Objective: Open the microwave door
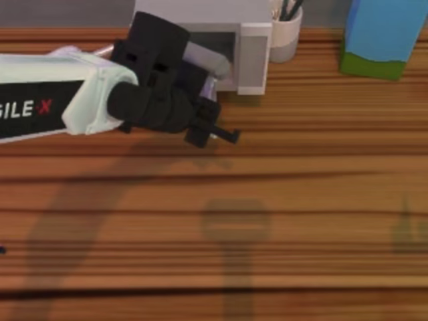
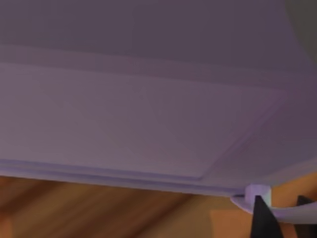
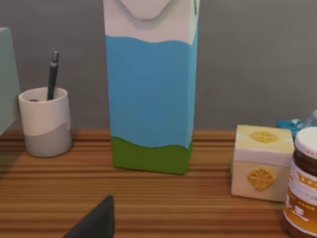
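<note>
The microwave (image 1: 200, 12) stands at the table's back, left of centre, with its plain control strip (image 1: 254, 57) on its right side. The microwave door (image 1: 204, 59) is swung partly out from the front, and a dark gap shows behind it. My left gripper (image 1: 208, 100) reaches in from the left and is hooked behind the door's pale handle (image 1: 210, 87). In the left wrist view the door panel (image 2: 138, 114) fills the picture. The handle (image 2: 257, 194) runs across in front of my left gripper's (image 2: 282, 215) dark fingers (image 2: 262, 220). My right gripper (image 3: 99, 223) is out of the top view.
A white pen cup (image 1: 285, 30) stands right of the microwave, and a blue-and-green carton (image 1: 381, 33) stands further right. The right wrist view shows the cup (image 3: 45, 121), the carton (image 3: 151, 89), a cream box (image 3: 260, 161) and a jar (image 3: 303, 183).
</note>
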